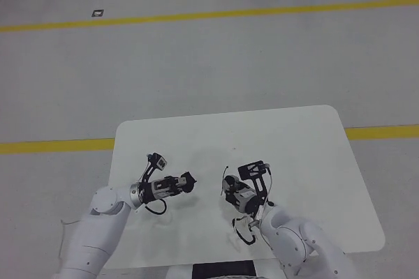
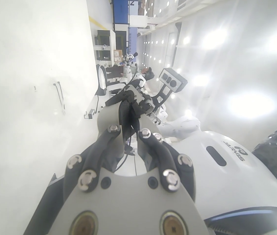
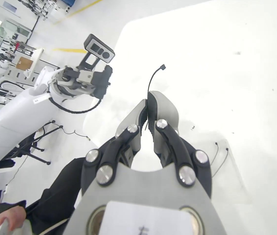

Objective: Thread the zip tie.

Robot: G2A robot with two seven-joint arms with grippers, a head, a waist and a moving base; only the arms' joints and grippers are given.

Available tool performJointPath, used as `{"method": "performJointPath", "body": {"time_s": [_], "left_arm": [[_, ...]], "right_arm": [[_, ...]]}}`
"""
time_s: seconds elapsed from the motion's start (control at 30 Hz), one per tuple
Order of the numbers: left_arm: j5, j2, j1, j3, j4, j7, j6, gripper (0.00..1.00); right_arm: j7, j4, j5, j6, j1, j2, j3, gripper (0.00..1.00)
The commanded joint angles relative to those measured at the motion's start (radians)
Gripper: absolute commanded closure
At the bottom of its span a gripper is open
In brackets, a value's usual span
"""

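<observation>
White worktop (image 1: pixel 300 139) lies beneath us. Our right fingers (image 3: pixel 165 108) pinch a black zip tie (image 3: pixel 153 76). Our left fingers (image 2: pixel 106 116) are closed

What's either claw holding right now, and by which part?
The right claw pinches the black zip tie by its strap, head sticking out; left claw holds nothing visible.

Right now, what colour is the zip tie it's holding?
Black; the zip tie shows best in the right wrist view.
</observation>
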Motion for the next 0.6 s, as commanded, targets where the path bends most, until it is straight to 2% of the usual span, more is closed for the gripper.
{"method": "performJointPath", "body": {"time_s": [0.0,0.13,0.43,0.5,0.57], "left_arm": [[0.014,-0.004,-0.001,0.018,-0.001,0.019,0.0,1.0],[0.014,-0.01,-0.002,0.039,-0.004,0.041,0.0,1.0],[0.014,-0.01,-0.002,0.039,-0.004,0.041,0.0,1.0],[0.007,-0.012,0.007,0.054,-0.009,0.072,0.009,1.0],[-0.002,-0.012,0.012,0.066,-0.006,0.082,0.007,1.0]], "right_arm": [[-0.033,0.002,-0.007,0.014,0.01,-0.005,-0.019,1.0],[-0.082,0.001,-0.024,0.039,0.015,-0.011,-0.046,1.0],[-0.082,0.001,-0.024,0.039,0.015,-0.011,-0.046,1.0],[-0.114,0.01,-0.007,0.024,0.015,-0.014,-0.056,1.0],[-0.157,0.018,-0.042,0.034,0.017,-0.016,-0.067,1.0]]}}
